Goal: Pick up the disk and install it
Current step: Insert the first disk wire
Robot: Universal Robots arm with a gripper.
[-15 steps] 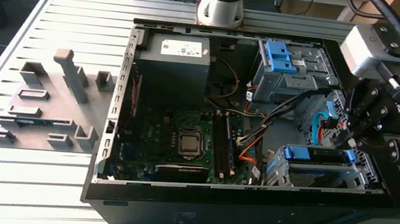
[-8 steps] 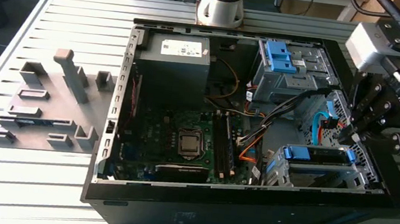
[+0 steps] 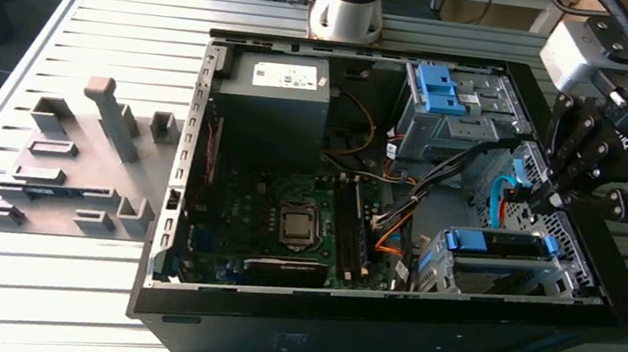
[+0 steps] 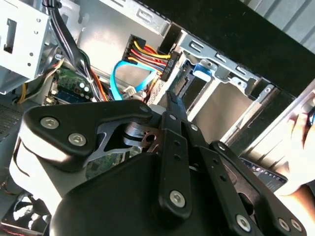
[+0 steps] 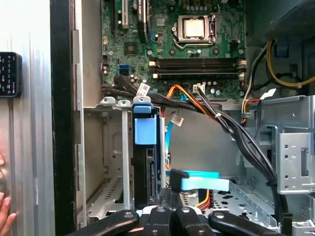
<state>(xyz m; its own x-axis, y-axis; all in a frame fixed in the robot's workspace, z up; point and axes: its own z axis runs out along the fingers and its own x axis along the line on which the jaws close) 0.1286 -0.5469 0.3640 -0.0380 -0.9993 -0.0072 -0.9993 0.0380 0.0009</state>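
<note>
Claw [image 3: 547,201], clenched and apparently empty, hangs near the disk [image 5: 146,147], which stands edgewise in the cage [image 5: 125,157]; judged nearly seated, the disk needs a square, gentle push, clear of the blue cable [image 5: 202,184].

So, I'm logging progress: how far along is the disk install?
Done: the silver-grey hard drive in its blue plastic frame already stands in the metal drive cage. In hand: the black gripper sits right at its end. Left: whether it's fully seated or let go cannot be told.
</note>
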